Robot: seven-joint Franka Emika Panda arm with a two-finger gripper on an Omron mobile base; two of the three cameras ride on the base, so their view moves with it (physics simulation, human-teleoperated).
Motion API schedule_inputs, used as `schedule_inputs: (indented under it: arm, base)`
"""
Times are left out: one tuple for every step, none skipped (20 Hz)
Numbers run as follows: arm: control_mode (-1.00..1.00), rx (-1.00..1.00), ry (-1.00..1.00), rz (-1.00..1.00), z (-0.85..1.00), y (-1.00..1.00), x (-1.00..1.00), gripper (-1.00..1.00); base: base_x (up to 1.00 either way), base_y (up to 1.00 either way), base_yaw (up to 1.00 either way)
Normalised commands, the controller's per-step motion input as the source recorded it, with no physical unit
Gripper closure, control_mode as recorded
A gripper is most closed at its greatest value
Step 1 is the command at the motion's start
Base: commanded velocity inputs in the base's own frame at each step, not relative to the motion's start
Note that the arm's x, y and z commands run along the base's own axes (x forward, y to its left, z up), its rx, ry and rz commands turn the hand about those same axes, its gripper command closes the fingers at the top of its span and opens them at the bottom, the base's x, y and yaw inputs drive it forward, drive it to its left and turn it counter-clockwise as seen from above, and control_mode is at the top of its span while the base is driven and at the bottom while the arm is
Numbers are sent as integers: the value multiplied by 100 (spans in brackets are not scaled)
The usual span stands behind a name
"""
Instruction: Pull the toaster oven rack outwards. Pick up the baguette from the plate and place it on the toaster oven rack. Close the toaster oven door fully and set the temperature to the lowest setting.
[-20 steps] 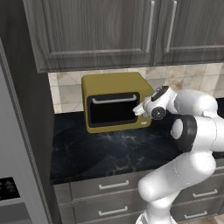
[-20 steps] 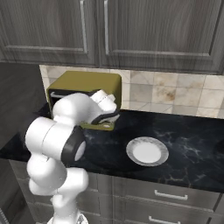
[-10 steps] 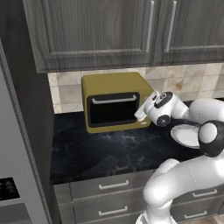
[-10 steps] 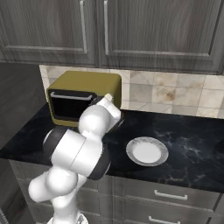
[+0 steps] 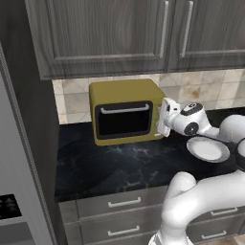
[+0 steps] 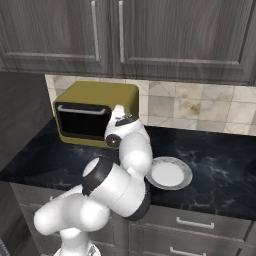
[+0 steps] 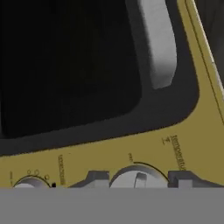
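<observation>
Now I am working the last step of the job, the temperature setting: the hand point(image 5: 163, 116) is pressing up against the right-hand panel of the toaster oven point(image 5: 122, 91), whose door point(image 5: 123, 119) is standing shut just to the hand's left. Seen from the hand, a silver knob point(image 7: 138, 174) is sitting between the two fingertips point(image 7: 98, 177), which are flanking it closely; whether they are already pinching it I cannot tell. A second knob point(image 7: 26, 183) is lying off to one side of it. Behind the hand, the plate point(image 5: 208, 148) is resting on the counter point(image 5: 119, 165) with no bread on it. Next, I judge, the fingers need to seat on the knob and turn it to its lowest mark. Compared with a second ago, the fingers are drawing closer together and the arm is moving in to the oven's right-hand panel.
</observation>
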Motion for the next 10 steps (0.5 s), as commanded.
schedule_inputs:
  arm:
    - [-100,-68,21,33,-2,0,39,100]
    - [-100,-69,22,33,-1,0,39,100]
    - [-100,-70,22,30,0,0,41,100]
    - [-100,-71,25,29,0,0,44,100]
    - [-100,-71,24,28,0,0,44,100]
    - [-100,-72,25,27,0,0,45,100]
    - [-100,-73,25,27,0,0,44,100]
    - [-100,-73,24,27,0,0,45,100]
    - [-100,-73,23,26,0,0,42,100]
    - [-100,-75,21,26,0,0,39,100]
  base:
    - [0,0,0]
    - [0,0,0]
    - [0,0,0]
    - [0,0,0]
    - [0,0,0]
    - [0,0,0]
    - [0,0,0]
    - [0,0,0]
    - [0,0,0]
    - [0,0,0]
